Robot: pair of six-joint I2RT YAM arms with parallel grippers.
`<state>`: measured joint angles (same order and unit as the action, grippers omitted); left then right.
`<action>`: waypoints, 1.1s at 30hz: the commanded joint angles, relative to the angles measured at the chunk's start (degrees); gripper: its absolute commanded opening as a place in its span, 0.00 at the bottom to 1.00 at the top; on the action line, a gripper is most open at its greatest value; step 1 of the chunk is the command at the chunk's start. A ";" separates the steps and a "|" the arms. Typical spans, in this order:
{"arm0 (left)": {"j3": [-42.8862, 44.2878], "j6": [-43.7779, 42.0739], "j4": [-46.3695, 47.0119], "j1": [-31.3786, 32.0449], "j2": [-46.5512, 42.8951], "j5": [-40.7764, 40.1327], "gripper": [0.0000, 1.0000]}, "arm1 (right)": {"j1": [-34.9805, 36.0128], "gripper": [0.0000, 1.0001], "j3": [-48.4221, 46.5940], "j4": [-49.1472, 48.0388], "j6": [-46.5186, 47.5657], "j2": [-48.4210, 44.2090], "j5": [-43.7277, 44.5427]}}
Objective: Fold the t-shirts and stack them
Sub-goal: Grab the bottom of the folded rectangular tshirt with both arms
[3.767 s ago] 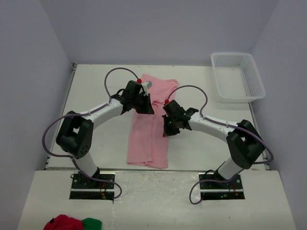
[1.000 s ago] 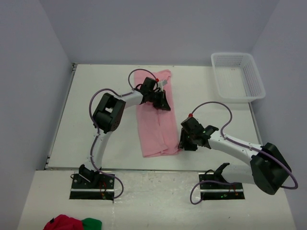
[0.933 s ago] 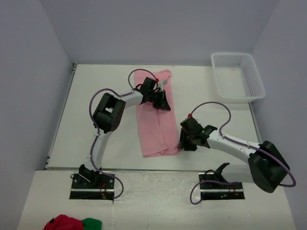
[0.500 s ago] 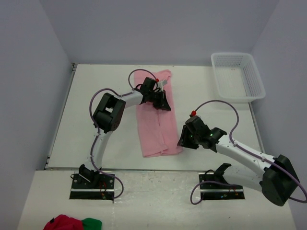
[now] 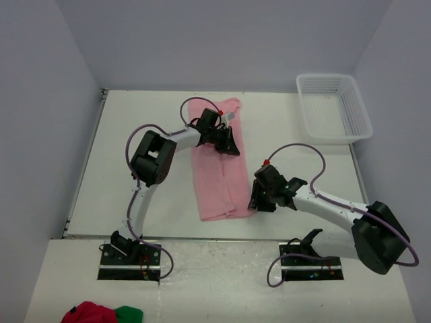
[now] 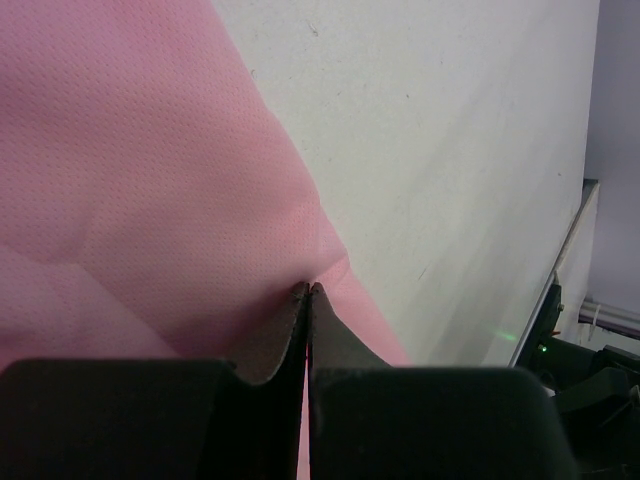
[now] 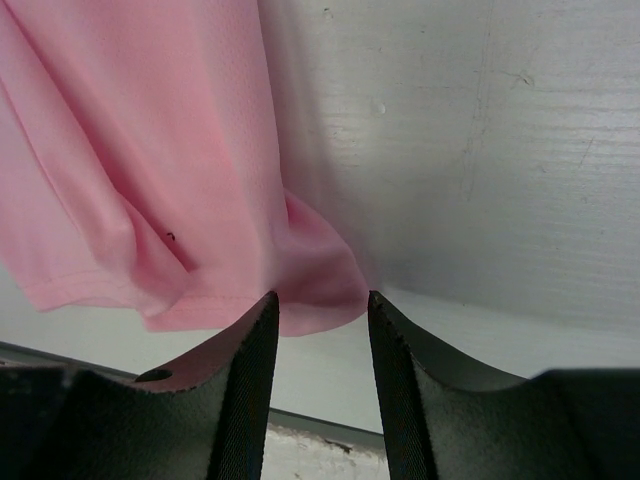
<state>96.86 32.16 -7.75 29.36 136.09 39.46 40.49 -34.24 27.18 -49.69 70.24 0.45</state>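
Observation:
One pink t-shirt (image 5: 217,168) lies folded into a long strip running from the table's far middle toward the near edge. My left gripper (image 5: 227,144) sits on the strip's right edge in its far half. In the left wrist view, that gripper (image 6: 305,291) is shut, pinching a pucker of the pink t-shirt (image 6: 150,150). My right gripper (image 5: 256,202) is at the strip's near right corner. The right wrist view shows the right gripper (image 7: 322,302) open, with the rounded corner of the t-shirt (image 7: 180,150) just ahead of its tips and nothing between the fingers.
A white mesh basket (image 5: 335,108) stands at the far right of the table. A red and green cloth bundle (image 5: 101,314) lies on the near ledge at the bottom left. The table's near edge (image 7: 300,425) runs right below the right gripper.
The right arm's elbow swung out to the right, while its gripper moved to the shirt's near right corner. The left gripper and the shirt have not moved in the last second.

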 commanded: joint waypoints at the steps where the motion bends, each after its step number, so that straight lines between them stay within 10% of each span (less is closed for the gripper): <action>1: 0.96 -0.26 -0.25 -0.54 1.02 0.09 0.00 | 0.38 0.42 0.75 -3.45 0.39 1.04 -0.10; 16: 0.61 -0.17 0.36 -0.89 1.02 0.79 0.00 | 0.38 0.39 5.94 -8.02 -1.37 1.92 -2.38; 25: 1.57 0.09 0.37 -1.15 1.72 0.97 0.00 | 2.04 0.02 5.32 -4.43 -4.53 -1.68 -1.15; 33: 1.76 0.09 -0.16 -1.68 2.07 0.61 0.00 | 2.75 0.00 5.50 -2.31 -5.59 -5.55 -0.54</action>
<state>97.51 32.40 -7.77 28.73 136.94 41.41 42.76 -29.21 22.68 -53.76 66.26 -1.87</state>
